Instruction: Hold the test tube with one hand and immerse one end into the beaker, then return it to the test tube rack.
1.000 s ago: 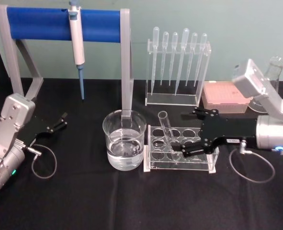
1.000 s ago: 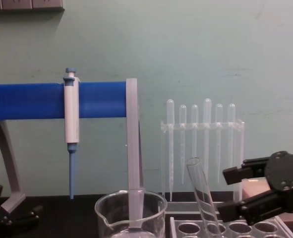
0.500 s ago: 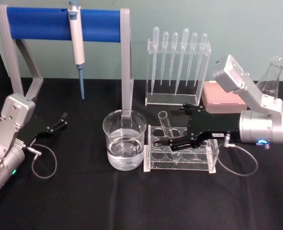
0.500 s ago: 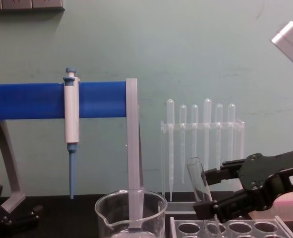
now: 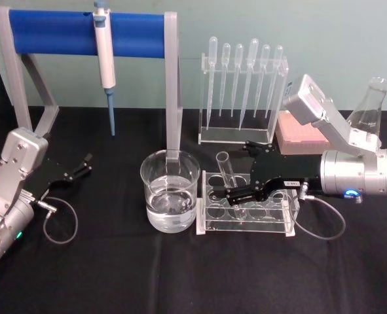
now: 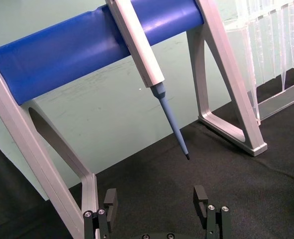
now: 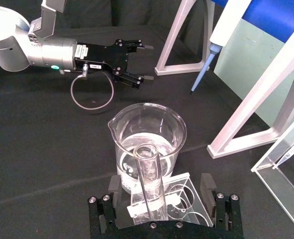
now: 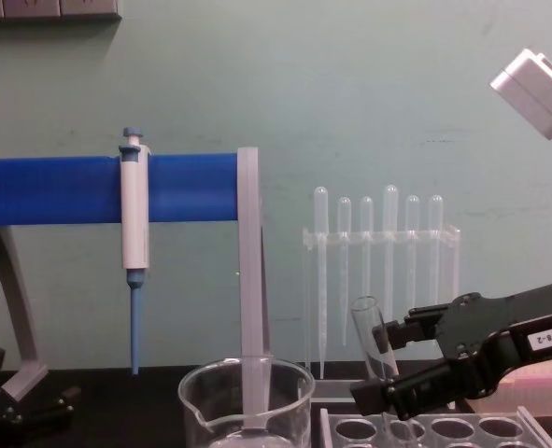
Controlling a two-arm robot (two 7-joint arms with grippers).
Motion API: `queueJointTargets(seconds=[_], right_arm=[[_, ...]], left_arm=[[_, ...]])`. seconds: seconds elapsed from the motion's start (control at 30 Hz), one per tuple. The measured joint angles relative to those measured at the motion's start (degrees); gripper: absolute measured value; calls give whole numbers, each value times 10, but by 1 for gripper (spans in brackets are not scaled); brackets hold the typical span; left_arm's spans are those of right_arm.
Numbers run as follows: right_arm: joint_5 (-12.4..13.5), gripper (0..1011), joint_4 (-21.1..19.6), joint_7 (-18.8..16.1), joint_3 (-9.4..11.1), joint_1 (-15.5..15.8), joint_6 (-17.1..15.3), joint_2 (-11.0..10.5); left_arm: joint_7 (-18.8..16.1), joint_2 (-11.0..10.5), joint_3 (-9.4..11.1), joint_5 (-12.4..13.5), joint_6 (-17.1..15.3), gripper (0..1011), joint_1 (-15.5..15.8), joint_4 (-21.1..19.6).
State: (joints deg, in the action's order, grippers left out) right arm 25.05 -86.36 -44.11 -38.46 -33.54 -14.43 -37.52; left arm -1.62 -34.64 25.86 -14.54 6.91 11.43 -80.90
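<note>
Leaning in hole at beaker end of test tube rack, test tube stood tilted toward beaker, rim well above rack, leaving bare glass to grip. My right fingers were spread, one each side of tube, seemingly not yet touching; straddling so squeeze would centre it. Beaker sat just beside rack, water inside: short carry, I judged. Left fingers apart, parked low at left of counter, out of way.

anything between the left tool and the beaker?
Nothing. In the head view, bare black cloth runs from the left tool to the beaker; the right wrist view agrees.
</note>
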Motion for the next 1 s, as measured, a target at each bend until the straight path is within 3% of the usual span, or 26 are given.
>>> queueJointTargets(seconds=[0.23, 0.63, 0.73, 0.87, 1.0], right_arm=[[0, 919, -1, 0, 1, 0, 1, -1], [0, 572, -1, -2, 1, 1, 3, -1], [0, 426, -2, -2, 2, 1, 3, -1], [0, 305, -2, -2, 2, 1, 3, -2], [0, 226, -2, -2, 2, 1, 3, -2]], left_arm=[[0, 0, 0, 0, 0, 1000, 0, 0], [0, 0, 0, 0, 0, 1000, 0, 0], [0, 0, 0, 0, 0, 1000, 0, 0], [0, 0, 0, 0, 0, 1000, 0, 0], [0, 0, 0, 0, 0, 1000, 0, 0]])
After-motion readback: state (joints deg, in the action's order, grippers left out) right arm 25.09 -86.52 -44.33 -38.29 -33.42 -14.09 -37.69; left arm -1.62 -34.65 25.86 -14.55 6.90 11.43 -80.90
